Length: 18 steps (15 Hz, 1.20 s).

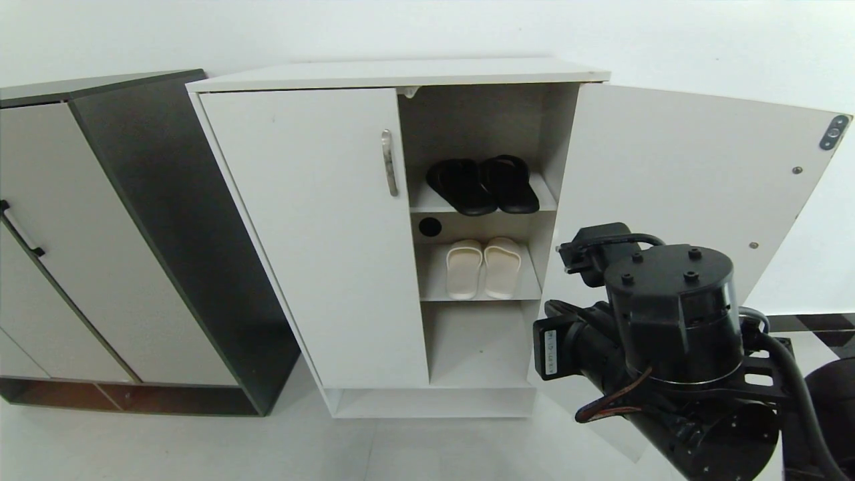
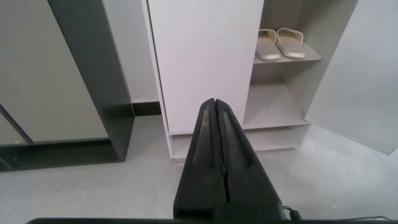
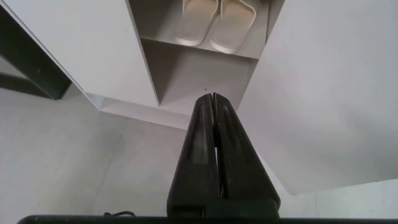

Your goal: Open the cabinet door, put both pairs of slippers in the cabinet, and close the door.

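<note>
A dark grey cabinet (image 1: 153,220) stands at the far left, apart from the task. Just beside it is the white cabinet (image 1: 401,72), its left door (image 1: 314,234) shut, with the metal handle (image 1: 387,162) at its right edge.

The left gripper (image 2: 214,102) hangs low in front of that door, fingers pressed together on nothing, likely kept out of the way.

In the open right half, the black slippers (image 1: 482,185) lie side by side on the upper shelf. The cream slippers (image 1: 483,267) lie paired on the shelf below, so both pairs are stowed.

The right door (image 1: 681,180) stands swung wide to the right, which leaves the shelves reachable. The right gripper (image 3: 213,99), clenched and empty, sits low beside the door's inner face. Closing that door appears to be what remains.
</note>
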Tool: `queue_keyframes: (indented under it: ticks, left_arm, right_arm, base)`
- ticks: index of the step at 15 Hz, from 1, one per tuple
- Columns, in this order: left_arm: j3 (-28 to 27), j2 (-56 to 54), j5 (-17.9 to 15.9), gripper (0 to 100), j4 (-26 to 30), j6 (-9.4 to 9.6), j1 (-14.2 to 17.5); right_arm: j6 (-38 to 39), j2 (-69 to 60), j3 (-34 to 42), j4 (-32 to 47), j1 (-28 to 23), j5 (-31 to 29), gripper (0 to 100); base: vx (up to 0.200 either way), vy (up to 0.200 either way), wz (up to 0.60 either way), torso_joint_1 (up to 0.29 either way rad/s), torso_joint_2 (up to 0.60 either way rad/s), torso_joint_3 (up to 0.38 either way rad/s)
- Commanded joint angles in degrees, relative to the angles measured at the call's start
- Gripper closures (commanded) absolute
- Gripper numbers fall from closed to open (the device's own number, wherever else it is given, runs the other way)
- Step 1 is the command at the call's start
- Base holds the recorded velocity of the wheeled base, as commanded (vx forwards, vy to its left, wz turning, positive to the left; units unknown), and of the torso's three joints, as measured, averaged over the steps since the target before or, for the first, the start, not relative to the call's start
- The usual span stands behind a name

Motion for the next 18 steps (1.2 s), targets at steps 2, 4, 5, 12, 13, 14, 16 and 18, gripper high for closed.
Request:
queue_keyframes:
  ticks: [2,4,5,12,13,14,16,18]
  left_arm:
    - [0.0,0.1,0.0,100,0.0,-0.01,0.0]
    - [0.0,0.1,0.0,100,0.0,-0.01,0.0]
    - [0.0,0.1,0.0,100,0.0,-0.01,0.0]
    - [0.0,0.1,0.0,100,0.0,-0.10,0.0]
    - [0.0,0.1,0.0,100,0.0,-0.01,0.0]
    - [0.0,0.1,0.0,100,0.0,-0.01,0.0]
    - [0.0,0.1,0.0,100,0.0,-0.01,0.0]
    - [0.0,0.1,0.0,100,0.0,-0.10,0.0]
  right_arm:
    - [-0.1,0.4,0.5,0.0,-0.1,0.0,100]
    - [-0.1,0.4,0.5,0.0,-0.1,0.0,100]
    - [-0.1,0.4,0.5,0.0,-0.1,0.0,100]
    - [-0.2,0.4,0.7,0.0,-0.2,0.0,100]
    - [-0.1,0.4,0.7,0.0,-0.2,0.0,100]
    - [-0.1,0.4,0.7,0.0,-0.2,0.0,100]
    - [-0.1,0.4,0.8,0.0,-0.3,0.0,100]
    - [-0.1,0.5,0.8,0.0,-0.4,0.3,100]
  base:
    - [0.000,0.000,0.00,0.000,0.00,0.000]
    - [0.000,0.000,0.00,0.004,-0.08,-0.094]
    - [0.000,0.000,0.00,0.007,-0.27,-0.276]
    - [0.000,0.000,0.00,0.057,-0.41,-0.353]
    - [0.000,0.000,0.00,0.129,-0.46,-0.344]
    - [0.000,0.000,0.00,0.124,-0.48,-0.349]
    - [0.000,0.000,0.00,0.132,-0.46,-0.327]
    - [0.000,0.000,0.00,0.146,-0.47,-0.317]
